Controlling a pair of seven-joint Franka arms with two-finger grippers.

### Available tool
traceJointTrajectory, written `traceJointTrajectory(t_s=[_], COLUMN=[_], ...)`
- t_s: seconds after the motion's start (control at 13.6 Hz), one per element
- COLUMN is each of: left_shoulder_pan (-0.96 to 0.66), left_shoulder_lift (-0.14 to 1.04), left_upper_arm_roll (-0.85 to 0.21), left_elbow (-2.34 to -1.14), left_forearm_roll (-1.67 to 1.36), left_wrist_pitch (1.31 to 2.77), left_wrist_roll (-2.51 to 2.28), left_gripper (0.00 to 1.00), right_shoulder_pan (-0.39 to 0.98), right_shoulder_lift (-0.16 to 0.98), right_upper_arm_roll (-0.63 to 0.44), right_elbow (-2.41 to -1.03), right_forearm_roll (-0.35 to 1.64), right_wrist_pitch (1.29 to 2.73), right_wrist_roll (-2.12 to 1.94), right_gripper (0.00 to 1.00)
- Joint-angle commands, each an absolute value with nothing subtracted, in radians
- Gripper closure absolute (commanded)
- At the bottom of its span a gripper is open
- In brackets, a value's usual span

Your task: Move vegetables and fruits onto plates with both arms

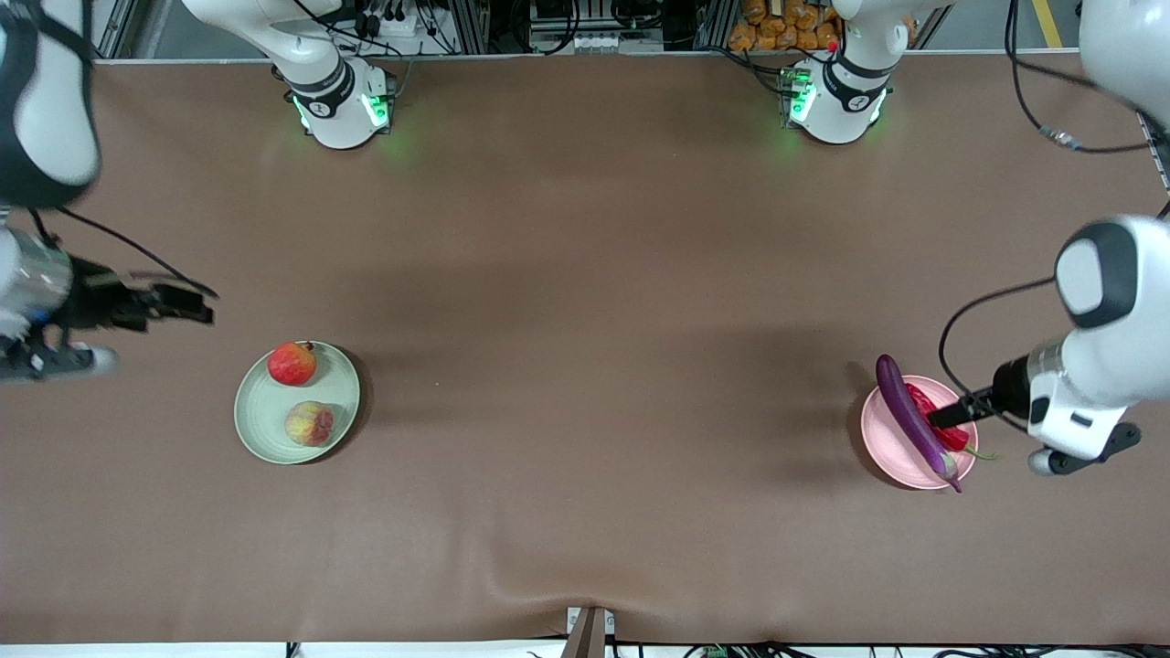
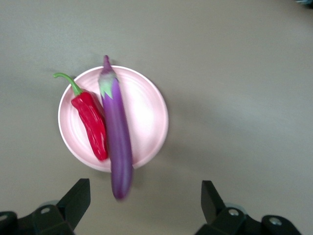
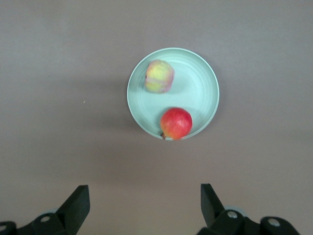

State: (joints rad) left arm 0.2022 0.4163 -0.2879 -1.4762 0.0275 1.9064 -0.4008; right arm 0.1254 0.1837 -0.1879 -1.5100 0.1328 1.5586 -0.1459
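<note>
Now the eggplant [image 1: 914, 418] and chili [image 1: 934, 418] lie on the pink plate [image 1: 888, 448] at three o'clock, beneath the left gripper [image 1: 943, 417], fingers apart. At nine o'clock, the pomegranate [image 1: 292, 364] and peach [image 1: 309, 424] sit on the green plate [image 1: 265, 411]; the right gripper [image 1: 178, 304] hangs nearby, fingers apart.

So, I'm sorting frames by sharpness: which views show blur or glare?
Front view: the right gripper is smeared, and green base lights tint the table. Left wrist view: the eggplant blurs toward its tip. Right wrist view: the peach looks soft.
</note>
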Motion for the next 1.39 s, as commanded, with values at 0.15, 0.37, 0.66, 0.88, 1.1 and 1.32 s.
traceJointTrajectory(t_s=[0.15, 0.37, 0.66, 0.88, 1.1, 1.32], left_shoulder_pan=[0.204, 0.204, 0.207, 0.111, 0.006, 0.006], left_shoulder_lift=[0.218, 0.135, 0.051, -0.006, -0.032, -0.107], left_upper_arm_roll=[-0.296, -0.296, -0.299, -0.211, -0.078, -0.077], left_elbow=[-1.485, -1.483, -1.474, -1.488, -1.497, -1.583], left_forearm_roll=[0.018, 0.018, 0.015, 0.003, 0.005, 0.005], left_wrist_pitch=[1.780, 1.724, 1.631, 1.582, 1.513, 1.505], left_wrist_roll=[-0.405, -0.397, -0.393, -0.358, -0.256, -0.252], left_gripper=[0.00, 0.00, 0.00, 0.00, 0.00, 0.00], right_shoulder_pan=[0.020, 0.029, 0.025, 0.017, 0.018, 0.017], right_shoulder_lift=[0.005, -0.009, -0.037, -0.044, -0.044, -0.038], right_upper_arm_roll=[-0.046, -0.046, -0.035, -0.015, -0.023, -0.023], right_elbow=[-1.557, -1.536, -1.523, -1.522, -1.522, -1.523], right_forearm_roll=[0.037, 0.018, 0.018, 0.014, -0.004, -0.014], right_wrist_pitch=[1.427, 1.399, 1.322, 1.345, 1.390, 1.399], right_wrist_roll=[-0.095, -0.092, 0.003, 0.002, -0.014, -0.057], right_gripper=[0.00, 0.00, 0.00, 0.00, 0.00, 0.00])
